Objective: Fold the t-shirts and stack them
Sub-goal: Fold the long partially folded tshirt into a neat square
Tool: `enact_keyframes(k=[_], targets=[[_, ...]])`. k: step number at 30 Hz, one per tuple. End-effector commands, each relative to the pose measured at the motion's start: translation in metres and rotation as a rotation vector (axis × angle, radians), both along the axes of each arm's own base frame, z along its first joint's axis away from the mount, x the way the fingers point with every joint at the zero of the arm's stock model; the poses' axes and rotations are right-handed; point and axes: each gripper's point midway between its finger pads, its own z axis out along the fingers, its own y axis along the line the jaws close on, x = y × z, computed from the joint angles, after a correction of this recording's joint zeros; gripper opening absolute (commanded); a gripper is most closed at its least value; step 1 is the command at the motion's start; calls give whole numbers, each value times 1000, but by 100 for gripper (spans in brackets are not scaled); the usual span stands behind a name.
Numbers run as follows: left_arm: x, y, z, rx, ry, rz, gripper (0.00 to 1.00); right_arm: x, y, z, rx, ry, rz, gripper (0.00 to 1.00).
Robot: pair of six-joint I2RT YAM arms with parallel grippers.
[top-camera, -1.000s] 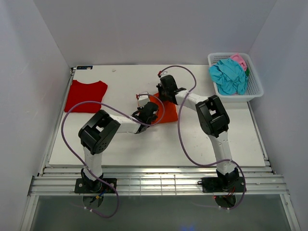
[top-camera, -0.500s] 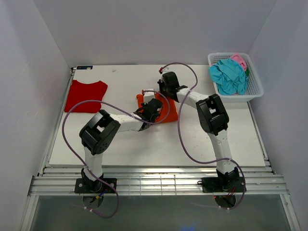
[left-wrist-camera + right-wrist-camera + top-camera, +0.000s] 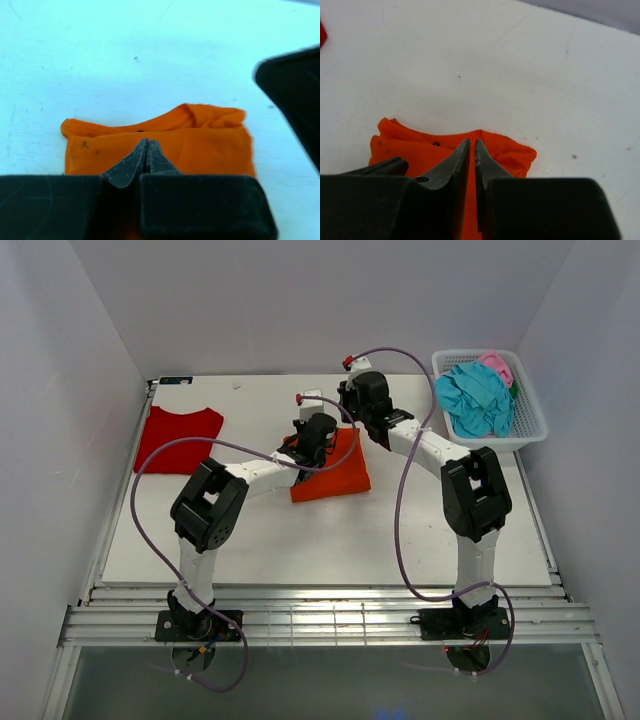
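Orange t-shirt (image 3: pixel 335 472): lies mid-table as a compact folded rectangle, with one rumpled edge on its far side. My judgement is that it sits there because both of my arms reach that spot equally.

Left gripper (image 3: pixel 146 146): hangs over the shirt's far part with the jaws all but together. Only a hairline seam shows, and I see no cloth in it.

Right gripper (image 3: pixel 472 145): just beyond the same shirt's far edge, jaws a narrow slit apart, nothing pinched that I can see.

Red t-shirt (image 3: pixel 180 438): folded flat at the table's far left, well apart from the orange one. It is probably the base of the stack.

Teal t-shirt (image 3: pixel 475 400) and pink t-shirt (image 3: pixel 496 364): crumpled in the white lattice basket (image 3: pixel 530 422) at far right, apparently waiting to be folded.

Table (image 3: pixel 300 540): white.

Writing: no print or brand visible on any shirt. A small dark tag (image 3: pixel 176 380) sits at the table's far-left corner, too small to read.
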Motion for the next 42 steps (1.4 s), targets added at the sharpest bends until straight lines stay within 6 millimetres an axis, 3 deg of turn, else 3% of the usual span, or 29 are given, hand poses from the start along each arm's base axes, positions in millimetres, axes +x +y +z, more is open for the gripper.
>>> enact_keyframes(k=[1,6,19,24,34,38,41,42], targets=[[3,19,-31,43,69,48,8,-7,-5,-38,-31,66,3,14],[10,33,-50,46,99,76,6,-8,-5,-64,-51,113,2,13],[36,73,-56,17,119,125,4,-6,-24,-110,-113,206,-60,13],[31,78,-71,6,151,134,4,-7,-38,-130,-159,284,-111,13],[22,79,-98,12,203,120,2,-2,-41,-163,-188,383,-117,13],[32,75,-80,29,161,100,2,4,-41,-152,-186,354,-112,12],[45,71,-26,28,65,88,2,12,-42,-122,-179,274,-113,14],[49,70,-5,20,29,88,3,15,-44,-98,-171,226,-117,15]])
